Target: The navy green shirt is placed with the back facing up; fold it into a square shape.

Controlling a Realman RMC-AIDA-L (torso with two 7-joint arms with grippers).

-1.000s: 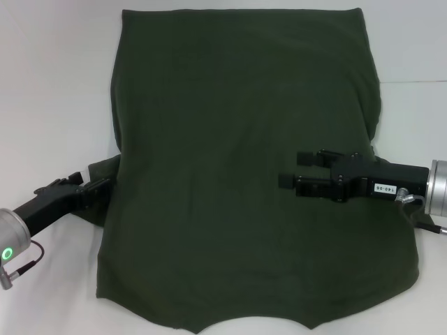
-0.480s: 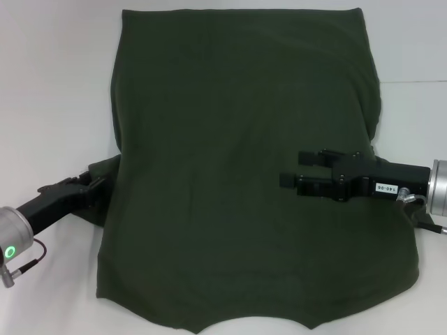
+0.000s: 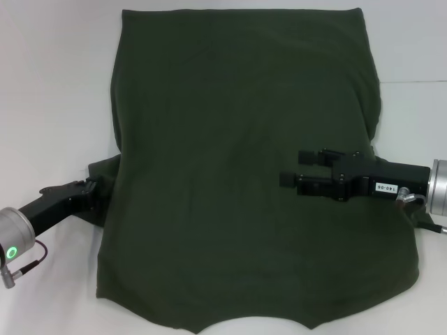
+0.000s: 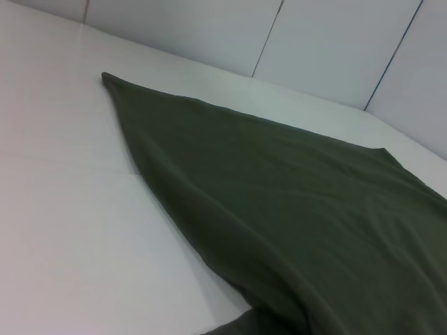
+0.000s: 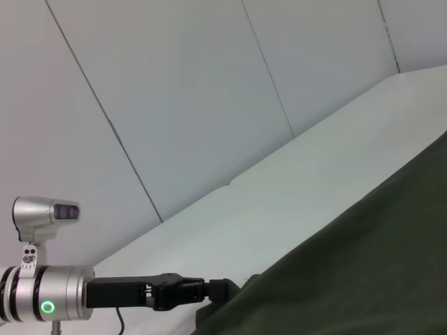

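The navy green shirt (image 3: 230, 139) lies flat on the white table and fills most of the head view. Its right side looks folded in along a straight edge, and a short sleeve (image 3: 101, 174) sticks out at the lower left. My left gripper (image 3: 91, 190) is at that sleeve's edge, low on the table. The right wrist view also shows the left gripper (image 5: 216, 289) touching the shirt's edge (image 5: 363, 265). My right gripper (image 3: 292, 169) hovers over the shirt's right middle, open and holding nothing. In the left wrist view the shirt (image 4: 314, 209) stretches away across the table.
White table (image 3: 49, 84) shows to the left of the shirt and in a strip on the right (image 3: 412, 105). A pale panelled wall (image 5: 174, 105) stands behind the table. A cable (image 3: 31, 252) hangs from the left wrist.
My left gripper has closed most of the way at the sleeve's edge. The right gripper and the shirt have stayed put.
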